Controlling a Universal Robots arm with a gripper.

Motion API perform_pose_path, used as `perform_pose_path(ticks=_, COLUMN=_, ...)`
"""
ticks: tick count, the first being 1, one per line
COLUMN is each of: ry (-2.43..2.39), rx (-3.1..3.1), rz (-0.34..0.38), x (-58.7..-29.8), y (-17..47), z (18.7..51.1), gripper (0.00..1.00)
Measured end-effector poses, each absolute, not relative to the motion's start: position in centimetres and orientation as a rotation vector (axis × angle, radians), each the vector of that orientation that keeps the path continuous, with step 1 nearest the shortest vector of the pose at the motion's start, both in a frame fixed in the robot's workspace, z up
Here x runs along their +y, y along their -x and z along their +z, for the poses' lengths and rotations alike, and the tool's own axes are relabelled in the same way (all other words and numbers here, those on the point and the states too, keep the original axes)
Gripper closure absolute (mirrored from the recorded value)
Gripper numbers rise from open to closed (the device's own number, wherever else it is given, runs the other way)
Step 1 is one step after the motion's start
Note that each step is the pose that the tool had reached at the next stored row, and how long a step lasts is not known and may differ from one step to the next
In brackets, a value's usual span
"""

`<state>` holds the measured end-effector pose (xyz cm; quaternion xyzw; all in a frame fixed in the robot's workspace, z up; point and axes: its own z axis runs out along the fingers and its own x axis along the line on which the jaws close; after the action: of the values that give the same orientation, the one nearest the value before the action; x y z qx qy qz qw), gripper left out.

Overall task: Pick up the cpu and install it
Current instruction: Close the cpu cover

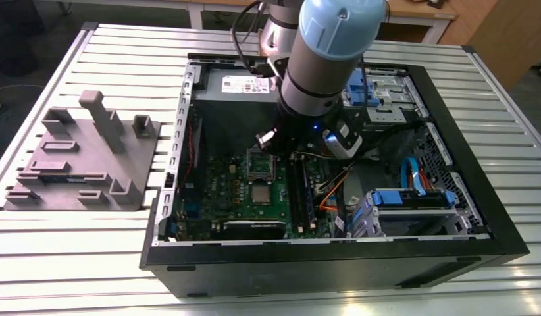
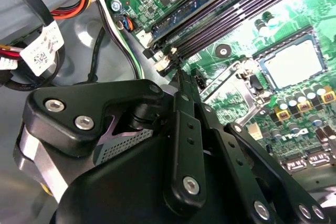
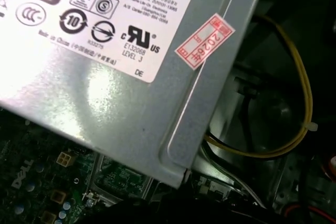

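The cpu [image 1: 262, 193] lies flat on the green motherboard [image 1: 222, 191] inside the open computer case, a small silver square just in front of the raised metal socket frame [image 1: 260, 164]. In the second wrist view the cpu [image 2: 293, 64] sits within a dark square surround, beside the socket frame [image 2: 236, 80]. My gripper [image 1: 286, 150] hangs over the far end of the socket frame, a short way above the board and clear of the cpu. Its black fingers [image 2: 184, 124] run together to a thin tip [image 2: 178, 74], shut with nothing between them.
The grey power supply box [image 3: 105, 77] stands close behind the gripper at the back of the case [image 1: 239, 84]. Memory slots [image 2: 236, 19], orange cables [image 1: 332, 191] and blue drive bays [image 1: 411, 197] crowd the exterior view's right. A grey fixture block [image 1: 77, 158] sits outside the case.
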<state>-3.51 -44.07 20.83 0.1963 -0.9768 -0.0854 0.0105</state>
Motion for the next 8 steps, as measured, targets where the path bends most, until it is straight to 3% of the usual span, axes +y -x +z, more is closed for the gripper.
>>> perform_pose_path(ticks=8, ry=-0.627, rx=-3.042, rz=-0.22, x=-44.06, y=3.61, z=21.56, gripper=0.9)
